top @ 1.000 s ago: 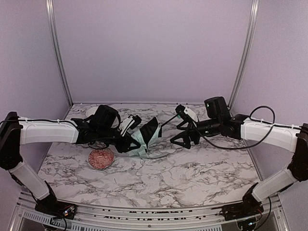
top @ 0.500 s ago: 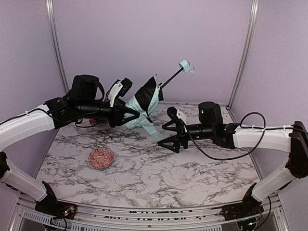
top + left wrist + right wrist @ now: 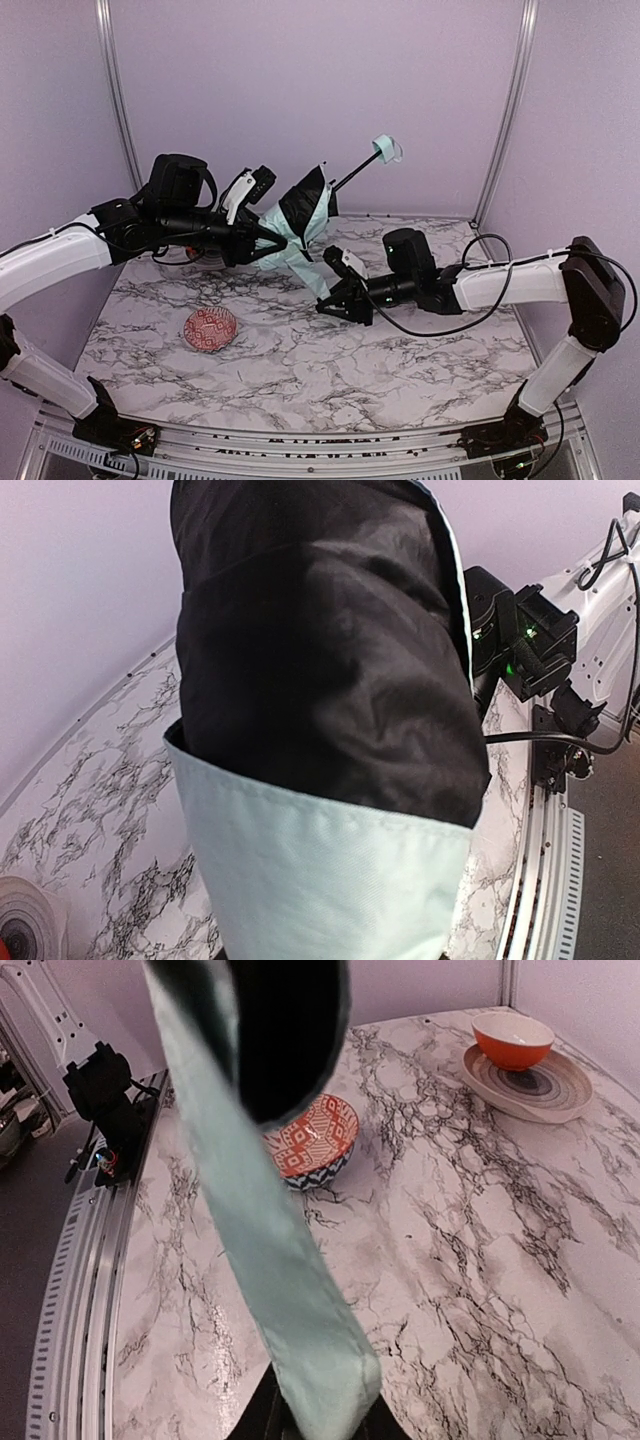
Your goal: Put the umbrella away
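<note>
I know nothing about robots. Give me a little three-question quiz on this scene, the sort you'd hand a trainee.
1. True or false: the handle of the umbrella points downward.
2. What holds the umbrella up in the air? A) the left claw B) a person's hand C) a wall hook
3. How many bowls show in the right wrist view?

Key:
1. False. The handle is the highest part.
2. A.
3. Two: a patterned bowl and an orange bowl that sits on a plate.
</note>
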